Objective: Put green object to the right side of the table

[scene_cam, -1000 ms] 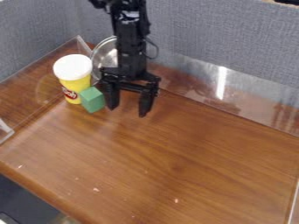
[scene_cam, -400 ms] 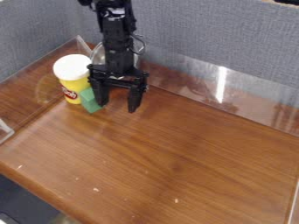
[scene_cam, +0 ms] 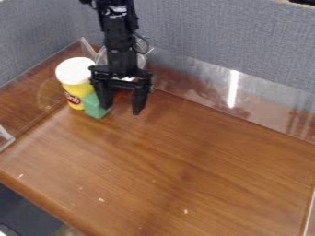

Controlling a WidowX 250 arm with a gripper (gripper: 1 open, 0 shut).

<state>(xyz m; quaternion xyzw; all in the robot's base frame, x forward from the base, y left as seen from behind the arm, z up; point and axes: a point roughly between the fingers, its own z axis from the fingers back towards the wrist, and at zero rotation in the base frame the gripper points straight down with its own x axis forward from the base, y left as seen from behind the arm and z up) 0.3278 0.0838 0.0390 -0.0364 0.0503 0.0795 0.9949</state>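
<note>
The green object (scene_cam: 92,109), a small cube, sits on the brown table (scene_cam: 185,166) at the back left, touching the foot of a yellow cup. My gripper (scene_cam: 121,111) points straight down just right of the cube, low over the tabletop. It is open with nothing between its fingers. The left finger (scene_cam: 106,104) stands at the cube's right edge and hides a little of it.
The yellow cup with a white rim (scene_cam: 76,81) stands right behind and left of the cube. A silver object (scene_cam: 113,55) sits behind the arm at the back wall. Clear plastic walls (scene_cam: 234,88) line the table's edges.
My gripper has shifted left toward the cube and the cup, still open. The cube and cup have not moved.
</note>
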